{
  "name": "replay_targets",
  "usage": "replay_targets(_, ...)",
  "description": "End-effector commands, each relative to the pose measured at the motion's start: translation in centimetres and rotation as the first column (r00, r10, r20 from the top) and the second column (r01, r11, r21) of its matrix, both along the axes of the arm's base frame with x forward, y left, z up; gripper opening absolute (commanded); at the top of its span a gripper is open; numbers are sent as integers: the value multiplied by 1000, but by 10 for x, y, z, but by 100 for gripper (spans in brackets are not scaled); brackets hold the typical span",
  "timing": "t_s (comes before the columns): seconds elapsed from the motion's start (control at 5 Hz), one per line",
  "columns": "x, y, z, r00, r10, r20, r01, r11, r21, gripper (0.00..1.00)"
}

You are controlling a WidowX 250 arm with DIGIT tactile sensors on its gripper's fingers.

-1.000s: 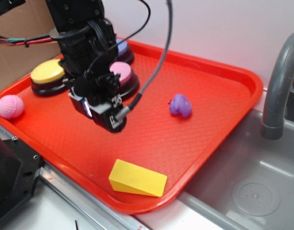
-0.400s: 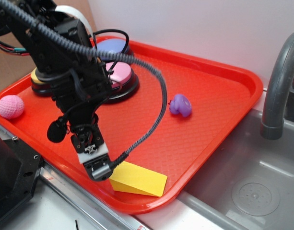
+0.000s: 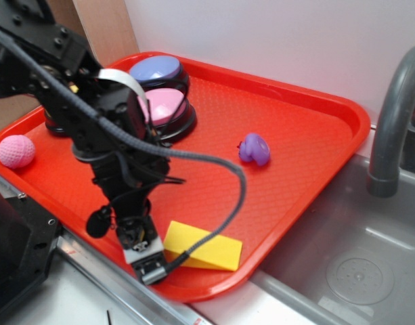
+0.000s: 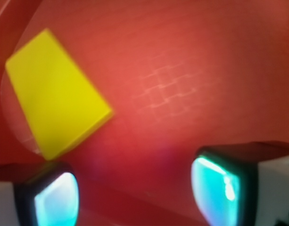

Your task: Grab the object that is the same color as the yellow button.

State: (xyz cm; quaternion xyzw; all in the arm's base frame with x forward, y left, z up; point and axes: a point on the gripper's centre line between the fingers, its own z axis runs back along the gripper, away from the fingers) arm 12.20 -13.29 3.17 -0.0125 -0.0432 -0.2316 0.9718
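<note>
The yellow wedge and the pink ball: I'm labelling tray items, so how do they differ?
The yellow wedge is flat-faced and angular; the pink ball is round with a dimpled surface. The wedge is longer than the ball is wide. The wedge lies at the tray's near edge beside the gripper; the ball sits at the left edge. Both rest on the red tray.

Arm (image 3: 92, 128): black, jointed, reaching in from the upper left and angled steeply downward toward the near edge. Cable (image 3: 214, 169): grey braided, looping from the upper arm round to the wrist. Gripper (image 4: 135, 188): pointing down, low over the surface; fingers (image 4: 215, 186) set well apart, glowing teal on their inner faces, nothing between them.
</note>
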Motion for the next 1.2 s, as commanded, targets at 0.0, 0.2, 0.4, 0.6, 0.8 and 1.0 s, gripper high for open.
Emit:
replay_targets(0.0,17,-20,16,998,-57,32,58,998,-32,100)
replay_targets(0.2,18,-15,41,995,-66,76,71,995,-71,100)
replay_targets(0.4,22,-16,51,995,43,94,-29,989,-142,100)
replay_targets(0.6,33,-26,44,992,120,43,-112,981,-160,100)
replay_targets(0.8,34,-40,32,996,85,22,-79,981,-178,100)
replay_targets(1.0,32,-50,25,998,56,3,-54,979,-195,100)
